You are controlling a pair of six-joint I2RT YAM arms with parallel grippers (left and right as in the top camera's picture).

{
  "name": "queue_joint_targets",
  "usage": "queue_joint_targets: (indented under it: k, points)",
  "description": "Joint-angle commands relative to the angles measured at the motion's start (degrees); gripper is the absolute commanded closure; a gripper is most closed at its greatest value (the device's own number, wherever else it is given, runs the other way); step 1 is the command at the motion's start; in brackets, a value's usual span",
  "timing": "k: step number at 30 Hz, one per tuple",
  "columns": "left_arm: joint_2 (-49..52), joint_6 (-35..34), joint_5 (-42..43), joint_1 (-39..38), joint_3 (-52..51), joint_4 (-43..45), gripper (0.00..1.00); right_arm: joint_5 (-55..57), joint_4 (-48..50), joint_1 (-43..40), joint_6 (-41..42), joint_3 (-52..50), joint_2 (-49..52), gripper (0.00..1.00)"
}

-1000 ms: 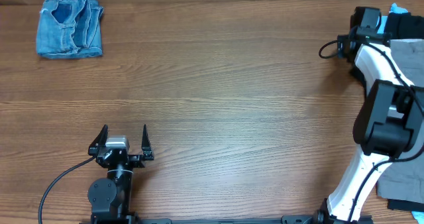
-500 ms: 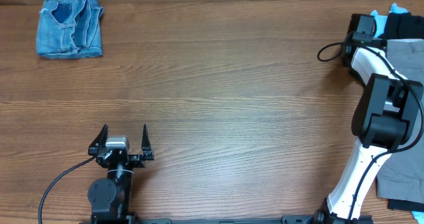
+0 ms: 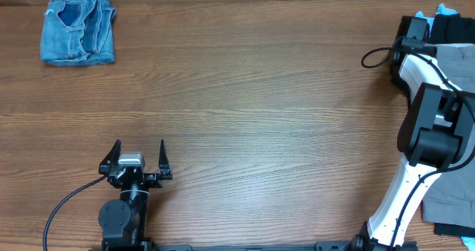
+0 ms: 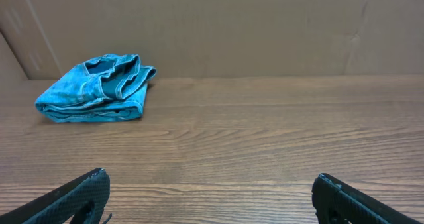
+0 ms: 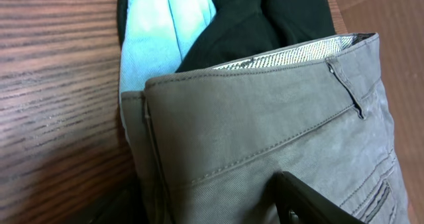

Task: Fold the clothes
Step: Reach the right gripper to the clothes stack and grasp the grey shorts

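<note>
Our right gripper (image 5: pixel 205 201) sits at the shorts' (image 5: pixel 265 138) waistband, likely to pull them free; its jaws are part open, whether closing or not we cannot tell. Far from the shorts, our left gripper (image 3: pixel 139 148) idles, jaws wide.

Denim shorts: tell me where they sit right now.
Overhead, the denim shorts lie bundled at the far-left corner of the table, ahead of the open left gripper, across from the grey shorts at the right edge.

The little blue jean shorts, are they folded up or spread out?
Folded. The denim shorts lie as a small bundle, their layers doubled over each other on the table.
</note>
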Motion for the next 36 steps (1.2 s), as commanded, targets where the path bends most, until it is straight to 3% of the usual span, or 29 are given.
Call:
queue_joint_targets:
  k: [1,3,7,15,18,21,26,31,36]
  points:
    - [-0.61,0.92,0.83,-0.48,-0.24,0.0,0.0,-0.28,1.29,-0.2,2.29,1.79,0.57,0.35]
    - [-0.61,0.9,0.83,-0.48,-0.24,0.0,0.0,-0.26,2.08,-0.09,2.27,1.88,0.57,0.37]
    - [-0.61,0.9,0.83,-0.48,-0.24,0.0,0.0,-0.26,2.62,0.17,2.29,2.05,0.57,0.52]
    - [-0.61,0.9,0.83,-0.48,-0.24,0.0,0.0,-0.24,3.26,0.17,2.69,2.05,0.57,0.51]
    - [-0.61,0.9,0.83,-0.48,-0.24,0.0,0.0,-0.24,3.67,0.17,2.71,2.1,0.57,0.38]
    - [-0.61,0.9,0.83,-0.48,-0.24,0.0,0.0,-0.24,3.69,0.17,2.93,2.32,0.57,0.38]
    - [-0.61,0.9,0.83,-0.48,-0.24,0.0,0.0,-0.24,4.04,0.22,2.93,2.95,0.48,0.39]
    - [-0.61,0.9,0.83,-0.48,-0.24,0.0,0.0,-0.31,3.02,0.24,4.39,4.98,0.48,0.54]
    - [-0.61,0.92,0.83,-0.48,-0.24,0.0,0.0,-0.52,1.27,0.26,4.39,4.98,0.48,0.57]
